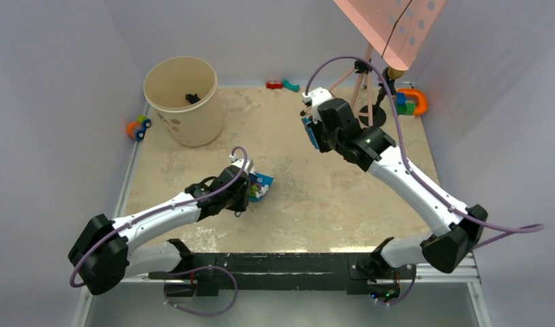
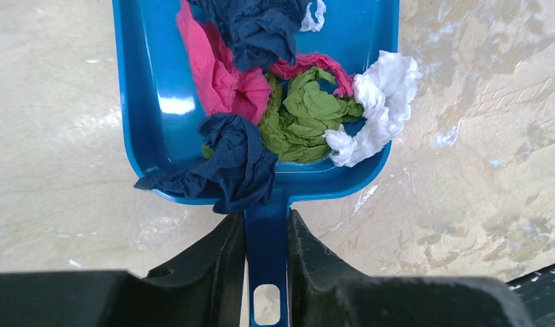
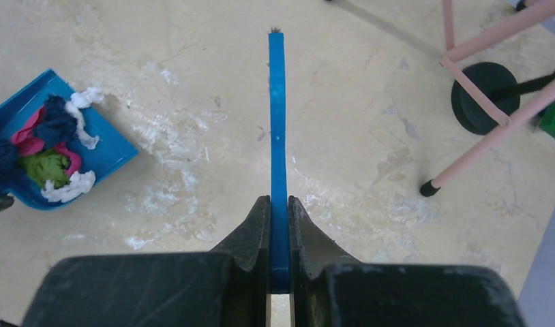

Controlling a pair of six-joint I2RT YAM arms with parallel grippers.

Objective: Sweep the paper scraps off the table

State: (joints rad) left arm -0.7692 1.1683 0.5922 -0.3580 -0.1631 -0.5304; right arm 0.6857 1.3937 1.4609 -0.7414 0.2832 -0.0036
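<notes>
Left gripper [image 2: 266,228] pinched tight on the handle of the blue dustpan [image 2: 159,102], at 7 o'clock of the pan. Paper scraps [image 2: 288,116] heaped inside: navy, pink, white, green; one navy wad hangs over the rear lip. Right gripper [image 3: 279,211] clamped on the blue brush [image 3: 277,102], well apart from the pan, toward 1 o'clock. No loose scraps seen on the table [image 1: 316,197]. Sweeping looks done; dumping remains, likely into the beige bin [image 1: 183,109] at 11 o'clock.
</notes>
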